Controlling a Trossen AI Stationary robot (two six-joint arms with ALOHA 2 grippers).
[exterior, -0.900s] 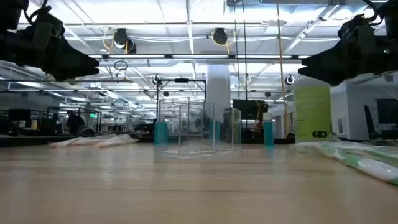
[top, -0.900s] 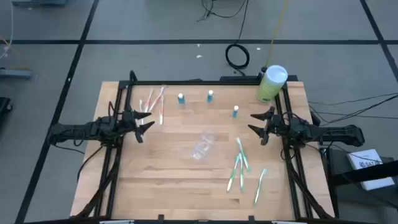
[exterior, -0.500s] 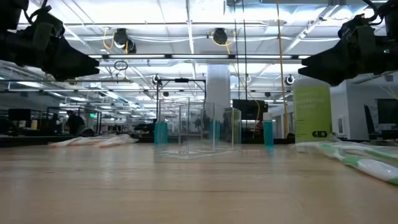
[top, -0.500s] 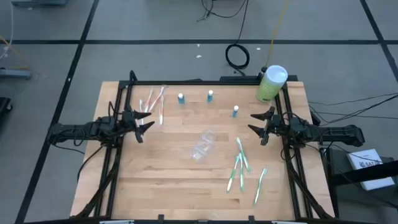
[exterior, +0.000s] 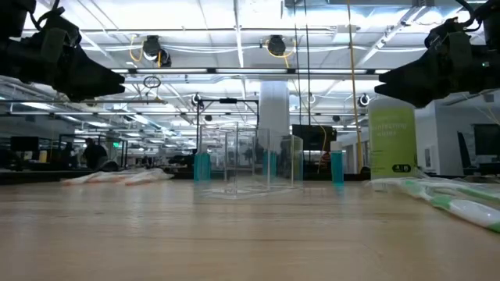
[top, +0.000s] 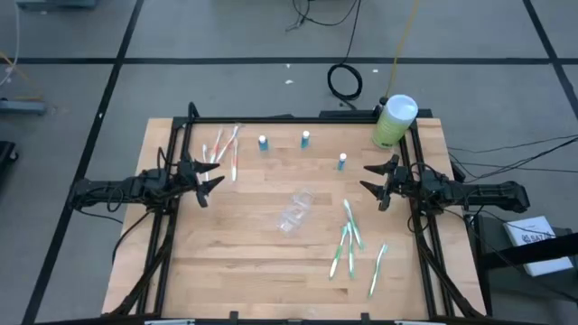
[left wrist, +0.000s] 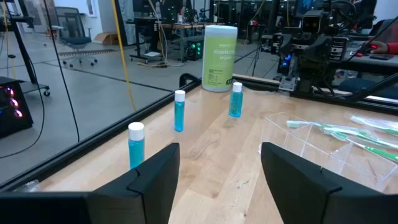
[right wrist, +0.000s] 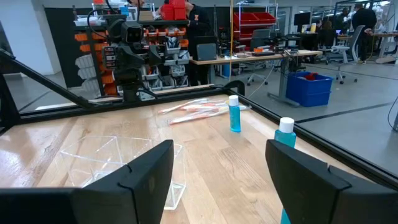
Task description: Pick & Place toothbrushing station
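Pale, straight-grained wooden counter [top: 244, 244] inside a black metal frame. Near its middle, small clear plastic holder [top: 294, 213], thin-walled, boxy and see-through. Toward the right near side, slim green-white toothbrushes [top: 348, 236] lying flat in a loose scatter. At the far left, slim pink-white toothbrushes [top: 223, 149] lying close together. Along the far edge, three tiny upright tubes of blue with white caps [top: 304, 139], set apart in a row. At the far right corner, tall pale-green cylindrical canister with white lid [top: 395, 122]. Left tool [top: 206, 178] at the left edge, dark fingers spread apart, gripping nothing. Right tool [top: 377, 183] at the right edge, likewise spread and empty
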